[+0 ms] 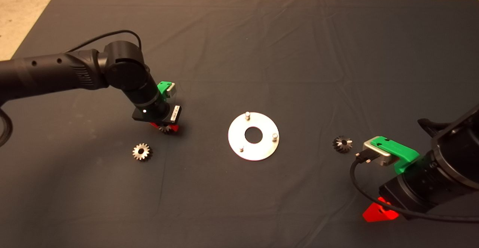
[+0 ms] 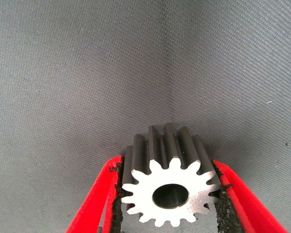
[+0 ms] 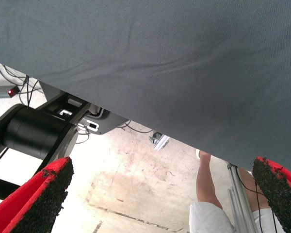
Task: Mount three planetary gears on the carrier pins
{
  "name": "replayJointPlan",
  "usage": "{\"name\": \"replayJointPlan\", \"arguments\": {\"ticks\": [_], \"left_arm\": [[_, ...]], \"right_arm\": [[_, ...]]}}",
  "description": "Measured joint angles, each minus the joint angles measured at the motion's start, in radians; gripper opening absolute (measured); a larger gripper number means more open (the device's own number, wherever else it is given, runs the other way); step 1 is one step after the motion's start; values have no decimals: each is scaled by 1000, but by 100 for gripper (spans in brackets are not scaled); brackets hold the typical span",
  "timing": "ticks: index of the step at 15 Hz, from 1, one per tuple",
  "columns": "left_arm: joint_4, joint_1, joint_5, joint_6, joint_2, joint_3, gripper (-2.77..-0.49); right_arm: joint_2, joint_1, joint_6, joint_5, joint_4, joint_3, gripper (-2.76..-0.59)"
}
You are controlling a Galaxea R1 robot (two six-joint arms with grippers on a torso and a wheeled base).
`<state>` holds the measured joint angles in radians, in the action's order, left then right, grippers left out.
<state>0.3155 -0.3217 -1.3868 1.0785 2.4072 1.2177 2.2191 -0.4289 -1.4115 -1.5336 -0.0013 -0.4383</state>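
Warm dim light, soft shadows on the mat [image 1: 239,53], bright glare off the disc [image 1: 262,147].

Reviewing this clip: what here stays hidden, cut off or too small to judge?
- Head view: the left gripper is mostly hidden under its own wrist; only a few teeth of the held gear show.
- Left wrist view: whether that gear rests on the mat or is lifted cannot be told.
- Head view: the right gripper is partly covered by its arm and cable.
- Right wrist view: a person's leg is cut off by the bottom edge.

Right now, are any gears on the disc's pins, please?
No: all three pins on the disc stand bare; no gear sits on it.
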Motion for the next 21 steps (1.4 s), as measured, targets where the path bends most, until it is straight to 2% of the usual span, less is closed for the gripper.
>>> {"name": "replayJointPlan", "arguments": {"ticks": [7, 9, 11, 12, 14, 15, 17, 19, 21], "left_arm": [[-1, -3, -1, 8, 7, -16, -231], [-1, -35, -10, 13, 21, -25, -232], [-12, -79, -20, 15, 64, -24, -233], [-42, -92, -22, 16, 95, -13, -233], [-85, -114, -62, 16, 172, 28, -233], [-103, -130, -76, 16, 202, 53, -233], [-128, -156, -94, 16, 232, 83, -235], [-145, -157, -102, 16, 258, 97, -235], [-156, -158, -110, 16, 310, 148, -235]], "right_arm": [[-1, 0, 0, 0, 4, 0, -61], [-7, -1, 0, -1, 6, 0, -61], [-12, -1, 1, 2, 9, 0, -61], [-22, -4, 1, 1, 10, 0, -61], [-39, -13, 7, 0, 15, 0, -61], [-46, -15, 10, 1, 17, 0, -61], [-70, -15, 27, 1, 20, 0, -61], [-101, -23, 46, 1, 23, 0, -61], [-140, -31, 73, 0, 25, -1, -61]]}}
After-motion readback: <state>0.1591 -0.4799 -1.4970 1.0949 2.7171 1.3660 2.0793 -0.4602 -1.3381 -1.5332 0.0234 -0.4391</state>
